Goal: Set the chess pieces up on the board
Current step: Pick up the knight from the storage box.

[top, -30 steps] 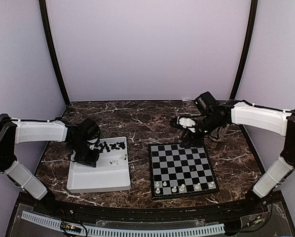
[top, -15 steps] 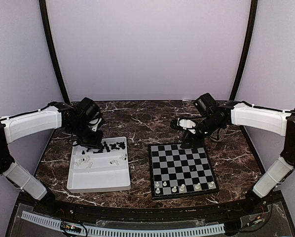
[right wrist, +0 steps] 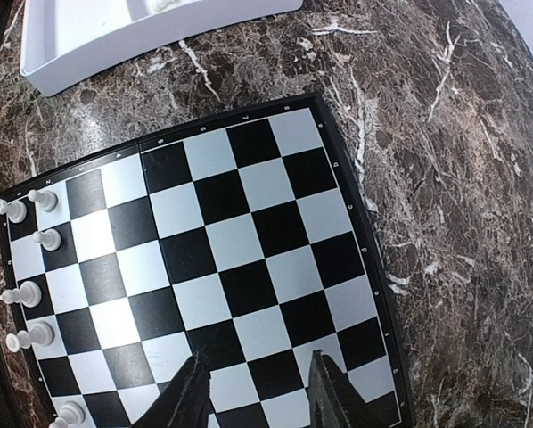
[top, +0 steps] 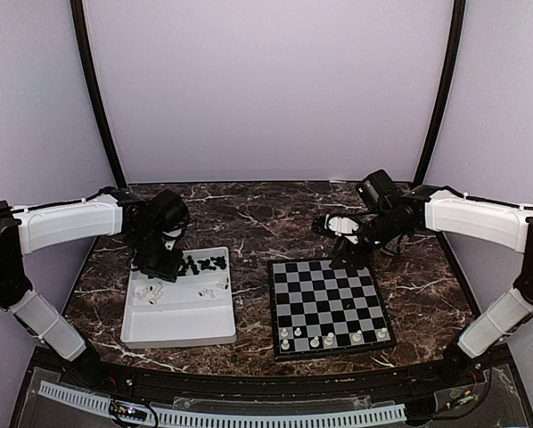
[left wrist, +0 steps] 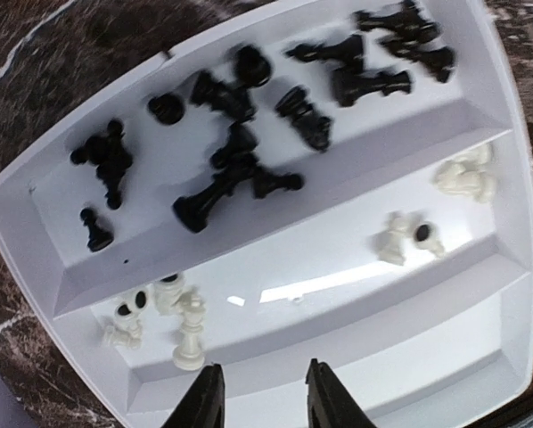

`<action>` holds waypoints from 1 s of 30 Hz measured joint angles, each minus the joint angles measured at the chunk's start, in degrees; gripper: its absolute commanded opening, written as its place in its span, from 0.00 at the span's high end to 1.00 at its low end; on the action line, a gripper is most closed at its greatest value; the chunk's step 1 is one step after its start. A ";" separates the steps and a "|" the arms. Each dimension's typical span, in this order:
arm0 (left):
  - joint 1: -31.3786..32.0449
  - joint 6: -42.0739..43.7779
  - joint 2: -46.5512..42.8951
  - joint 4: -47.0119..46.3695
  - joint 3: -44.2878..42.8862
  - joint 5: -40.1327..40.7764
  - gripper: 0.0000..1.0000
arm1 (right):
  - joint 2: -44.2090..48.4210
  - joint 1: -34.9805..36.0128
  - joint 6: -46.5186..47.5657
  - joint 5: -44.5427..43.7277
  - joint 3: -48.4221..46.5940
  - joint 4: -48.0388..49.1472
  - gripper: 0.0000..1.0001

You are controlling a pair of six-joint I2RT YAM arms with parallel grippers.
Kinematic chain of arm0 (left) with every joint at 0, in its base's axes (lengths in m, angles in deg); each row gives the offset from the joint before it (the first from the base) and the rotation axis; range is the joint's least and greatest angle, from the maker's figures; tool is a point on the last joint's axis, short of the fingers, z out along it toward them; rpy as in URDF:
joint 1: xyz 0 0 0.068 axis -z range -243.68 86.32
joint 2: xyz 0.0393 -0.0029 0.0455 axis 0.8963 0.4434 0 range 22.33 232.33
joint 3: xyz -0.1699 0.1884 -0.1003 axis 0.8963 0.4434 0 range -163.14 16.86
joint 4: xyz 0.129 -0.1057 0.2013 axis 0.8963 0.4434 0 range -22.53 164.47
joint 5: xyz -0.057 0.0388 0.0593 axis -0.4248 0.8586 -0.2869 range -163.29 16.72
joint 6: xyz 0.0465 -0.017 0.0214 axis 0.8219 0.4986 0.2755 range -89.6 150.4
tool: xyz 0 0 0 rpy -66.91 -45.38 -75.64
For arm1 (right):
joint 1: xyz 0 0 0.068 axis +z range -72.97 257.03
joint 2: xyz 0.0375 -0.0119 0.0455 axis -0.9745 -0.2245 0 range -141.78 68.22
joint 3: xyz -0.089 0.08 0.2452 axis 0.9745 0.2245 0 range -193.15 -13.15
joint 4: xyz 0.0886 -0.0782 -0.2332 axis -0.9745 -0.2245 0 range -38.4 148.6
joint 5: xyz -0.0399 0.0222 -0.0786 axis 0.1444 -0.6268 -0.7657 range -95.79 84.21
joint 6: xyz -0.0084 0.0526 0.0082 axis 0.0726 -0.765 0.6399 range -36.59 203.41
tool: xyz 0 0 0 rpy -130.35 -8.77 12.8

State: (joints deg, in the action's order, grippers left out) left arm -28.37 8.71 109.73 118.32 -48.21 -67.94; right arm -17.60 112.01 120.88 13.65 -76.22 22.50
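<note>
**Board.** The board (top: 330, 308) lies flat on the dark marble table (top: 249, 214), right of centre. Its sides run nearly square to the table edges.

**Pieces on the board.** A few white chess pieces (top: 329, 340) stand upright, long axes vertical. All are in the two rows nearest the arm bases; in the right wrist view they line the left side of the board (right wrist: 24, 294).

**Tray.** A white tray (top: 182, 332) sits left of the board, apart from it. Its compartments run left to right.
- The far compartment holds the black pieces (left wrist: 240, 169). Most lie toppled, their long axes pointing in many directions. The largest black piece (left wrist: 209, 194) lies diagonally across the compartment floor.
- The middle compartment holds two loose groups of white pieces, one at the left (left wrist: 155, 308) and one at the right (left wrist: 463, 178). Most are on their sides.
- One tall white piece (left wrist: 191, 332) has its base toward the fingers. Whether it stands or lies cannot be told.

**Left gripper.** The left gripper (left wrist: 262, 406) hangs over the left part of the tray. Its fingers are apart and nothing is between them.

**Right gripper.** The right gripper (right wrist: 258, 397) hangs over the far edge of the board. Its fingers are spread and it holds nothing
</note>
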 measured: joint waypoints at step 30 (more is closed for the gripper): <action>-9.51 2.05 6.82 -11.28 10.67 3.06 0.78 | -0.39 0.00 -0.02 0.24 0.00 0.33 0.61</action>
State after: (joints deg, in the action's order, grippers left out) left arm -37.88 10.76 116.55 107.05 -37.55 -64.88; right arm -18.00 112.01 120.86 13.89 -76.22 22.83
